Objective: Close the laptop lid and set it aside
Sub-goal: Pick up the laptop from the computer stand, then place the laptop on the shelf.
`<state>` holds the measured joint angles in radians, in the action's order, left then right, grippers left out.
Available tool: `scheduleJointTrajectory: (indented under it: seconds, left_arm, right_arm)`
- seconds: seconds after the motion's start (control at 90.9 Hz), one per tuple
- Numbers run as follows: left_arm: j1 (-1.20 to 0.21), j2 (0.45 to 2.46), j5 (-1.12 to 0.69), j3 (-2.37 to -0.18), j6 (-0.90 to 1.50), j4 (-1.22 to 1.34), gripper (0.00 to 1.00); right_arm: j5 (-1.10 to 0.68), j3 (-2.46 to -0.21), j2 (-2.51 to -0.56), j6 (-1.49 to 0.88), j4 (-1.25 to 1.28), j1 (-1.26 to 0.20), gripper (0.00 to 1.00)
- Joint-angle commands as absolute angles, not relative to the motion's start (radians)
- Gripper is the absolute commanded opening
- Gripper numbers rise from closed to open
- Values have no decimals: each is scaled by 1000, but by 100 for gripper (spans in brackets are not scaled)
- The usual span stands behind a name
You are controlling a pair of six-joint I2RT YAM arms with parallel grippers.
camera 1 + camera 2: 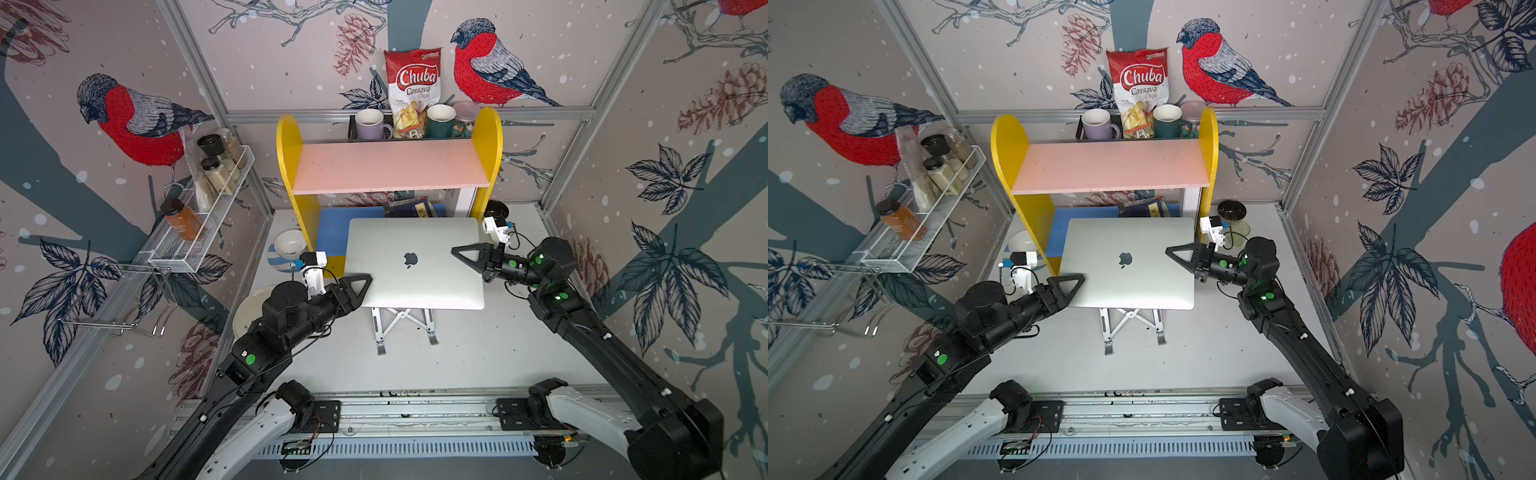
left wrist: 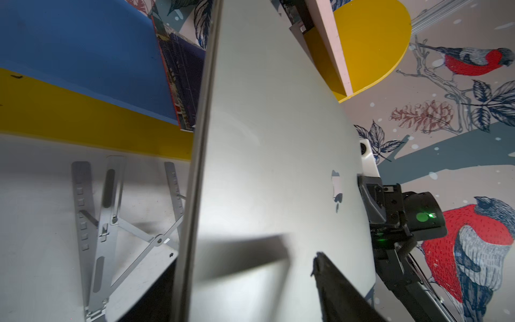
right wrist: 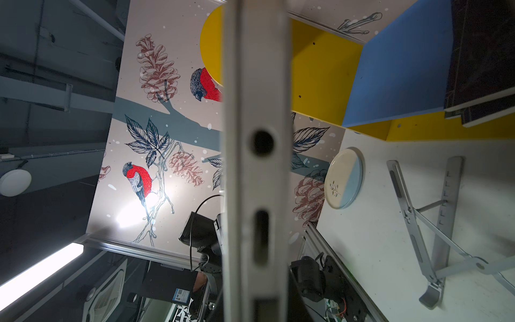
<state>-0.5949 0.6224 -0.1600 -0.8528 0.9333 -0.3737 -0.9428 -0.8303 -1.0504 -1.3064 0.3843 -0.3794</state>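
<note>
1. Currently the laptop (image 1: 415, 266) is shut, with the laptop lid (image 1: 1129, 249) facing up. It hangs over the middle of the desk (image 1: 478, 361), above the folding stand (image 1: 403, 328) and, judging by the wrist views, apart from it.
2. The right gripper (image 1: 457, 251) is clamped tight on the laptop's right edge; the right wrist view shows the port side running straight between its jaws. A thin, smooth edge pinched at one spot may pivot or slide out under the machine's weight.
3. The left gripper (image 1: 366, 282) straddles the near left corner with its jaws partly apart. Its upper finger (image 2: 342, 295) seems clear of the lid, since its shadow falls separately. If it closes off-level, it could twist the laptop against the other grip.
4. The far edge sits near the yellow shelf unit (image 1: 291, 166) and the books (image 1: 411, 208) under it, so a push that way risks a knock.
5. Toward the desk's left edge lie a bowl (image 1: 289, 243) and a plate (image 1: 249, 309), so setting down there could land on crockery. Going straight down would meet the stand.
</note>
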Motion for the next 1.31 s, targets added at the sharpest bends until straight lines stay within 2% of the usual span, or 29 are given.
scheduleJointTrajectory:
  seconds: [0.0, 0.253, 0.506, 0.605, 0.979, 1.045, 1.299]
  left_arm:
    - [-586, 616, -219, -848, 997, -218, 65]
    - [-573, 656, -284, -877, 1075, -116, 48]
    - [-565, 710, -318, -891, 1132, -31, 11]
    - [-563, 723, -322, -900, 1157, -11, 0]
    - [-559, 763, -197, -963, 1227, -62, 0]
    - [-558, 776, -171, -980, 1238, -69, 0]
    - [-544, 829, -71, -1002, 1345, -28, 0]
  right_arm:
    - [-936, -865, -1069, -1351, 495, -374, 0]
    - [-984, -924, -1130, -1408, 536, -335, 0]
    - [-988, -986, -1155, -1412, 525, -333, 0]
    - [-986, -1016, -1166, -1409, 509, -338, 0]
    - [-932, -1205, -1248, -1351, 343, -375, 0]
    - [-913, -1250, -1289, -1346, 300, -379, 5]
    - [-848, -1403, -1395, -1310, 162, -393, 7]
